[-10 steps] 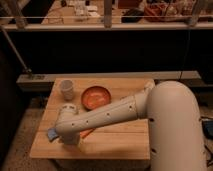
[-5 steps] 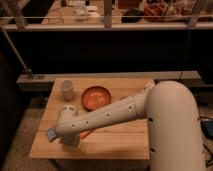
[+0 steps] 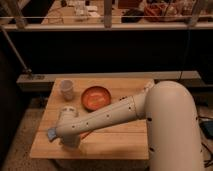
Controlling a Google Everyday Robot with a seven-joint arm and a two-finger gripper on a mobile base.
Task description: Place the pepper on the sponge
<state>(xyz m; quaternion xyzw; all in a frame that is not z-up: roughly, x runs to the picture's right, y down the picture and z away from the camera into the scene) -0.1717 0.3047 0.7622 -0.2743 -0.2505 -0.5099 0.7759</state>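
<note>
The claw (image 3: 70, 141) hangs spread over the counter's (image 3: 122, 134) 8 o'clock corner, just beside the blue sponge (image 3: 51, 133) — the pepper is hidden from sight. White cup (image 3: 67, 89) at 10 o'clock, contents unseen; orange plate (image 3: 95, 97) toward 12 — bare.

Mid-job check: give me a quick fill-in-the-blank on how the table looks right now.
1. The round plate beside the small white cup is ____ in colour.
2. Both stand on a light ____ table.
3. The pincer hangs low at the table's near corner, beside the flat ____ sponge.
Missing words: orange; wooden; light-blue.
</note>
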